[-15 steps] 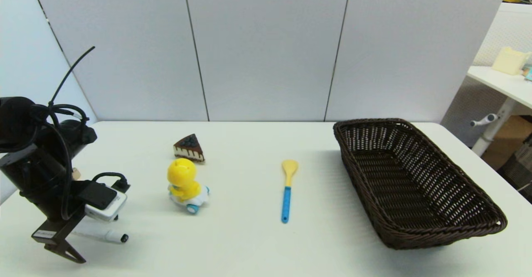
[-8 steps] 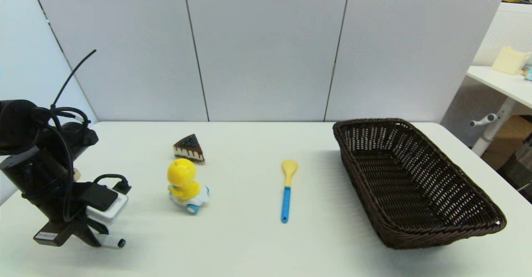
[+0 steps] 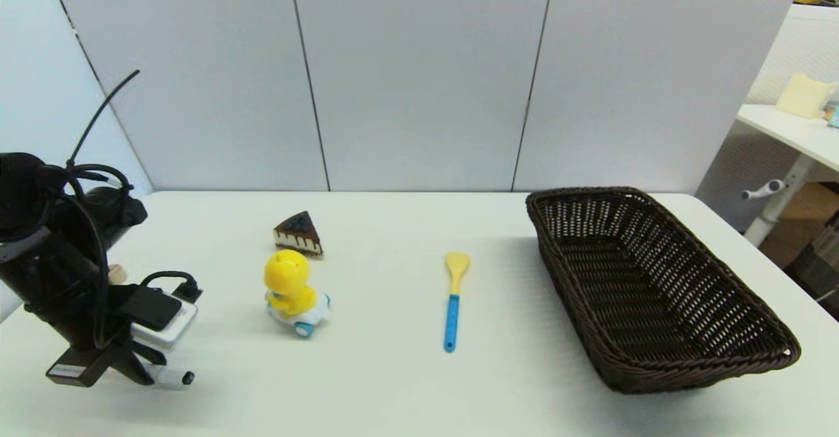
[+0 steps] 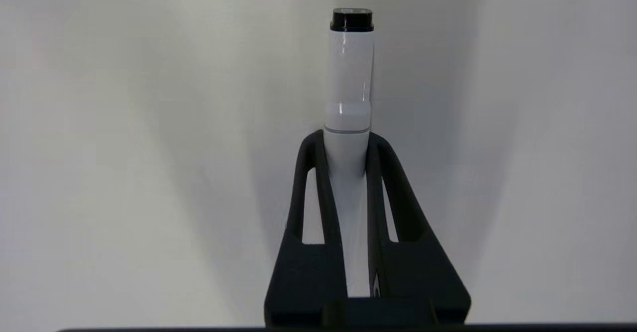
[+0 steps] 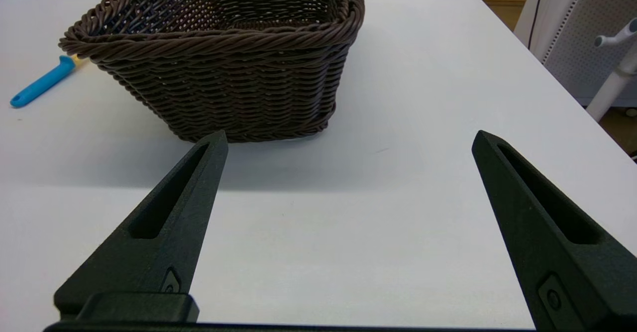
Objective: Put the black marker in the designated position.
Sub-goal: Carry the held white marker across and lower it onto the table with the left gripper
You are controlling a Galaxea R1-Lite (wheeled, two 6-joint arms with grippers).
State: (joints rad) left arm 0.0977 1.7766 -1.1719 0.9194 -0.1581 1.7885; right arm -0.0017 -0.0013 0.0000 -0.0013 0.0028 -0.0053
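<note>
The black marker (image 3: 172, 377) is a slim white pen with a black tip, at the table's near left corner. My left gripper (image 3: 134, 370) is shut on its barrel, and the black-tipped end sticks out to the right. In the left wrist view both black fingers (image 4: 308, 172) press against the marker (image 4: 350, 68), which juts out past them over the white table. My right gripper (image 5: 348, 143) is open and stands low over the table before the near end of the basket (image 5: 224, 53); it does not show in the head view.
A dark wicker basket (image 3: 714, 365) stands at the right. A yellow-and-blue spoon (image 3: 452, 299) lies mid-table. A yellow duck toy (image 3: 292, 293) and a cake slice (image 3: 298, 232) sit to the left of centre. A second table (image 3: 796, 129) is at the far right.
A second ago the left gripper's fingers stood spread over the lying marker. They have closed on it, and the marker is in their grip.
</note>
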